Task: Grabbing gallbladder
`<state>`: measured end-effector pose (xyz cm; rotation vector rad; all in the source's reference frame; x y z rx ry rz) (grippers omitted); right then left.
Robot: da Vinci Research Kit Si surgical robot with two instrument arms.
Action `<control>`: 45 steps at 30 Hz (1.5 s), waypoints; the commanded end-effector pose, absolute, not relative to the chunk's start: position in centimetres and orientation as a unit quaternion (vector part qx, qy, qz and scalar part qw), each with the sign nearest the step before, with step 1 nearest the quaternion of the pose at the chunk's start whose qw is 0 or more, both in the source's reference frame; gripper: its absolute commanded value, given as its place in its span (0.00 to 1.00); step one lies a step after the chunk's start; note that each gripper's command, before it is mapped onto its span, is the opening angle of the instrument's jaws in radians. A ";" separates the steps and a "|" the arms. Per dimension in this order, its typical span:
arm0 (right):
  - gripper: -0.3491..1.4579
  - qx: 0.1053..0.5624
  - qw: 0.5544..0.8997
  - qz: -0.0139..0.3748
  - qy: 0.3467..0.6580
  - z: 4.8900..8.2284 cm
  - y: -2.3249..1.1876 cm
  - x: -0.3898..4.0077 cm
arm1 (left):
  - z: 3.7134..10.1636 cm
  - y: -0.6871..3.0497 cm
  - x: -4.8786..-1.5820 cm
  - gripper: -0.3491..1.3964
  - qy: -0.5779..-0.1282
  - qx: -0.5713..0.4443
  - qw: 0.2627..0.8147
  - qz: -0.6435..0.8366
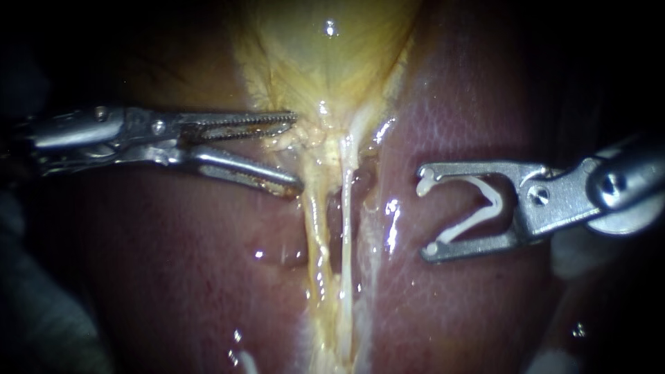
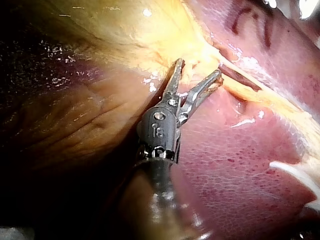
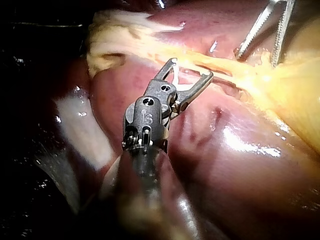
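**Yellow gallbladder neck between spread left jaws, clip carried on the right**

Yellow and glistening, the gallbladder [image 1: 325,48] lies at the upper middle of the endoscope view, bedded in the dark red liver [image 1: 173,263]. It narrows downward to a ragged neck. From that neck two pale tubes run down the groove in the liver, side by side: the left tube [image 1: 315,221] and the right tube [image 1: 345,228].

The left instrument [image 1: 296,152] comes in level from the left. Its jaws are spread, with a clear gap between them. The toothed upper jaw lies against the yellow fringe at the gallbladder's neck, and the tip of the smooth lower jaw is just beside the top of the left tube. Nothing is pinched between them. The left wrist view shows the same: the left instrument [image 2: 199,67] has parted jaws with both tips at the edge of the gallbladder [image 2: 115,25], where it meets the liver [image 2: 235,165].

The right instrument [image 1: 424,213] comes in from the right and hangs over the liver, well apart from the tubes. Its jaws stand wide yet hold a white clip [image 1: 485,204], folded open in a V with one leg along each jaw. In the right wrist view the right instrument [image 3: 191,68] points toward the pale strands, with the left instrument [image 3: 256,59] beyond it beside the gallbladder [image 3: 295,95].
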<state>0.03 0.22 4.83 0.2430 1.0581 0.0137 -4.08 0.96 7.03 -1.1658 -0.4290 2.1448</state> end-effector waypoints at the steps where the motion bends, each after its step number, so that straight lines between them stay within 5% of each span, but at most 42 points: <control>1: 0.47 0.116 0.856 0.006 0.503 4.83 0.22 0.03 | 7.03 0.97 -4.07 0.44 -0.166 -0.444 0.331 0.816; 10: 0.47 0.116 0.856 0.006 0.503 4.83 0.22 0.03 | 7.07 1.02 -4.07 0.24 -0.173 -0.439 0.355 0.807; 18: 0.47 0.116 0.856 0.006 0.503 4.83 0.22 0.03 | 7.11 1.06 -4.07 0.18 -0.172 -0.432 0.362 0.808; 23: 0.47 0.116 0.856 0.006 0.504 4.83 0.22 0.02 | 7.10 1.07 -4.05 0.00 -0.172 -0.426 0.365 0.810; 45: 0.47 0.116 0.856 0.006 0.504 4.83 0.22 0.01 | 6.39 1.19 -3.97 0.00 -0.190 -0.420 0.384 0.800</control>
